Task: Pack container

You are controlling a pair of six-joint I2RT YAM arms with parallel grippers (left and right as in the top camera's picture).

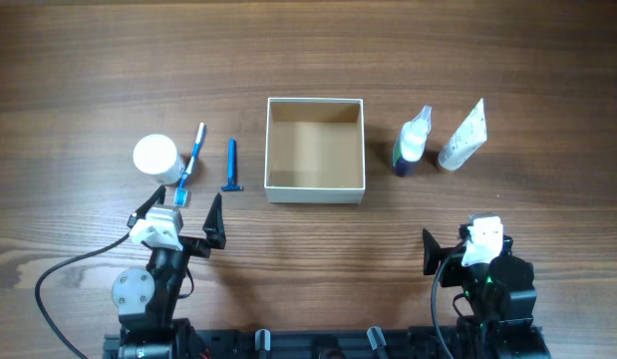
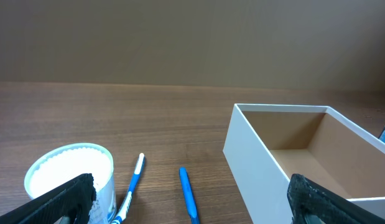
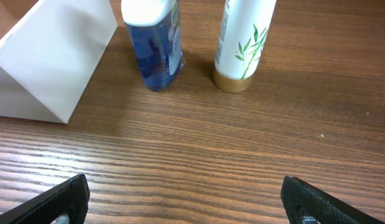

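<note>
The container (image 1: 315, 189), a square open box with white walls and tan inside, stands empty at the table's middle; it also shows in the left wrist view (image 2: 254, 158) and the right wrist view (image 3: 49, 56). Left of it lie a blue razor (image 1: 231, 165) (image 2: 188, 194), a blue toothbrush (image 1: 192, 160) (image 2: 131, 190) and a round white jar (image 1: 156, 157) (image 2: 71, 177). Right of it lie a blue bottle (image 1: 411, 143) (image 3: 156, 43) and a white tube (image 1: 462, 136) (image 3: 242, 40). My left gripper (image 1: 180, 213) (image 2: 189, 202) is open and empty, near the jar. My right gripper (image 1: 465, 249) (image 3: 186, 202) is open and empty over bare wood.
The wooden table (image 1: 308, 50) runs across the whole view. A black cable (image 1: 59, 274) loops at the front left by the left arm's base.
</note>
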